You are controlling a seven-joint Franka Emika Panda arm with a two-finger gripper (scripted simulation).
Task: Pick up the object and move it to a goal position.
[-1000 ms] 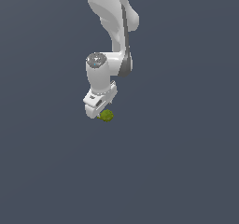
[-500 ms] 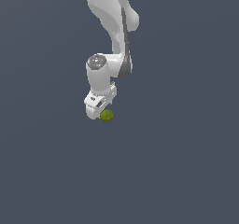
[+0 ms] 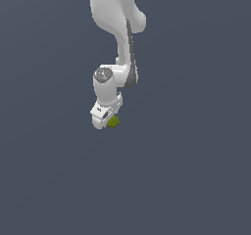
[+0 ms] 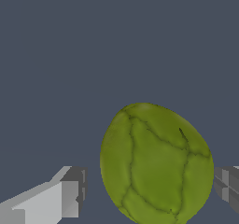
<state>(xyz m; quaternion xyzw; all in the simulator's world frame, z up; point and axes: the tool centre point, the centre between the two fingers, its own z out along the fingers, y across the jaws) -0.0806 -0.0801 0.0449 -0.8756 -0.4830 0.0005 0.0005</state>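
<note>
My hand [image 3: 109,120] sits low over the dark grey worktop [image 3: 186,170], but in the exterior view my own wrist covers the fingertips, so the gap can't be read there. The green object [image 3: 113,122] peeks out at the hand's lower edge, toward the exterior view's right, partly hidden.

Wrist view fills that in: the object [image 4: 156,164], olive-green with dark cracked veins, lies between my fingers [image 4: 60,199], its lower edge cut off by the frame. One finger stands clear of it with a gap. The other is at the frame edge, just beside or touching it; can't tell. Hand spread, nothing gripped.
</note>
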